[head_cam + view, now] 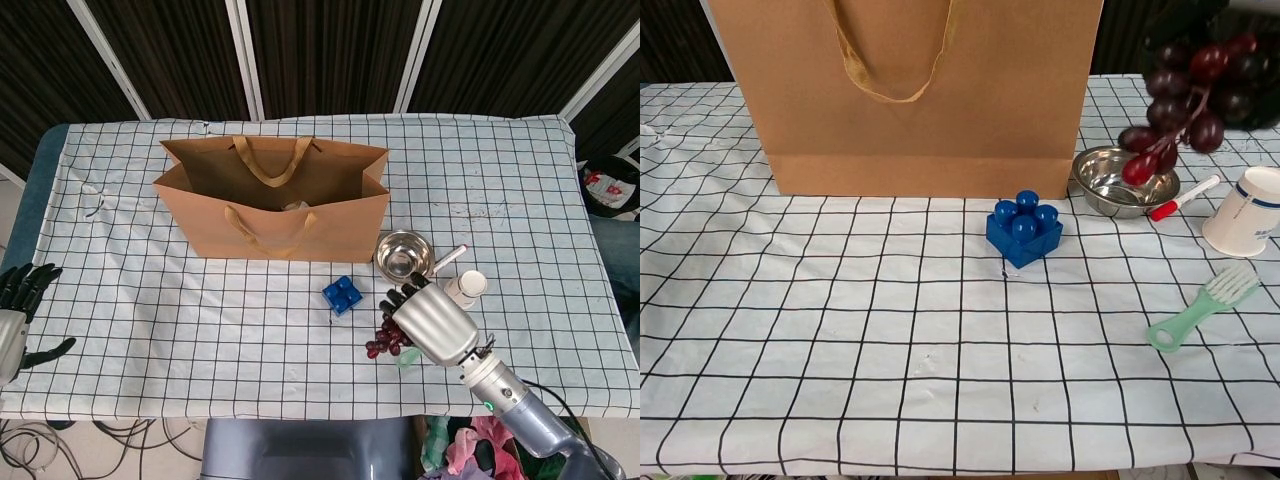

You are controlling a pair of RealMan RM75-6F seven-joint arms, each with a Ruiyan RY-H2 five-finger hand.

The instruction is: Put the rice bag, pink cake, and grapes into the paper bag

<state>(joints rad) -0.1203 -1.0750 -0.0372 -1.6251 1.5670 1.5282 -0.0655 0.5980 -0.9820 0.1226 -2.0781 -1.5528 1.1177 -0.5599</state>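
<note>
Grapes (1185, 95) hung from the right hand (432, 325), clamped above the counter's (150, 330) near edge; left hand (18, 305) lay spread at the head view's edge.

bag mouth (275, 185): open above | near it: bowl (403, 258), blue block (342, 295), cup (464, 289)

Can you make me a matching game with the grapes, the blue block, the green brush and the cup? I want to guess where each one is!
Things:
1. grapes
2. block
3. brush
4. cup

Places:
A. lying flat on the cloth
B. up in the air, held by the right hand
C. standing beside the red pen
D. in front of the bag

Pairs: 1-B, 2-D, 3-A, 4-C
</note>
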